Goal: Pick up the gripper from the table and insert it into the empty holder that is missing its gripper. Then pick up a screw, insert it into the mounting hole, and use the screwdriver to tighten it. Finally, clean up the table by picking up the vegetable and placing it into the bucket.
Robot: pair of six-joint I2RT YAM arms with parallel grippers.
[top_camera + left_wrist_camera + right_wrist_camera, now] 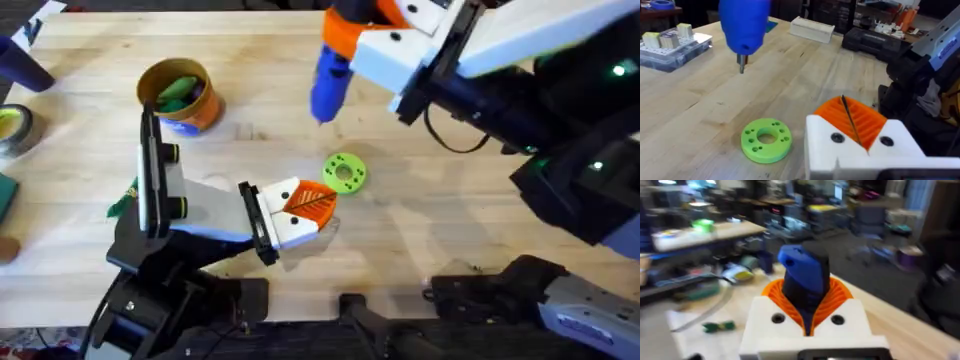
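The screwdriver's (328, 82) top was hidden inside the right hand (350, 40), which was clamped around it (tip hanging above the tabletop (450, 220), near its middle). The left hand (305, 208) sat near the middle beside a green disc (345, 172); its pads looked pressed together, empty. The bucket (180, 95) stood toward the far left corner, something green inside.

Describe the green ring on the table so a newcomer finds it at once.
Start from the wooden table and look near its middle. Just beyond the orange tip of the white holder lies the green ring, flat on the wood. It is a bright green disc with a centre hole and small holes around it.
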